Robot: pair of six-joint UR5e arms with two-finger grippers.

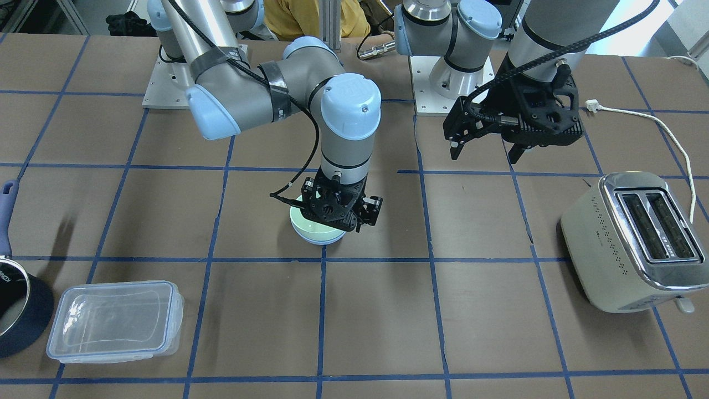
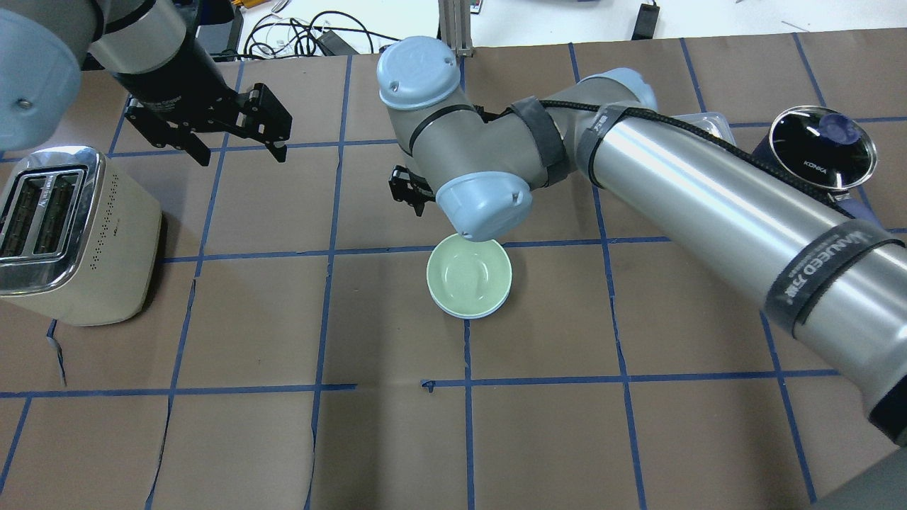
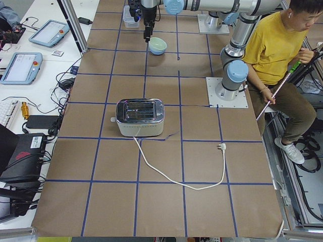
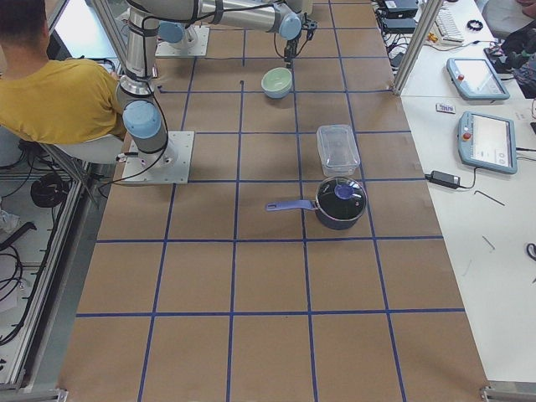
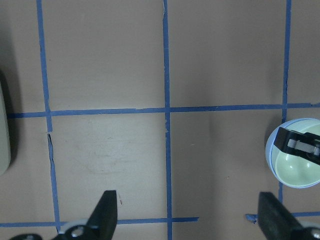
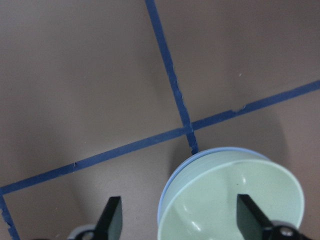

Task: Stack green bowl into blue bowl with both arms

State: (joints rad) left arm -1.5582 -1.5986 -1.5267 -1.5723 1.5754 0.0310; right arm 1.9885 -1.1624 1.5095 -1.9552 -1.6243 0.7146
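The green bowl sits nested in the blue bowl at mid-table. My right gripper hangs over their far rim, jaws wide, gripping nothing. My left gripper hovers spread and empty near the toaster.

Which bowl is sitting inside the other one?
The green bowl sits inside the blue bowl. You can see all of its pale green inside, while only a thin blue edge peeks out underneath.
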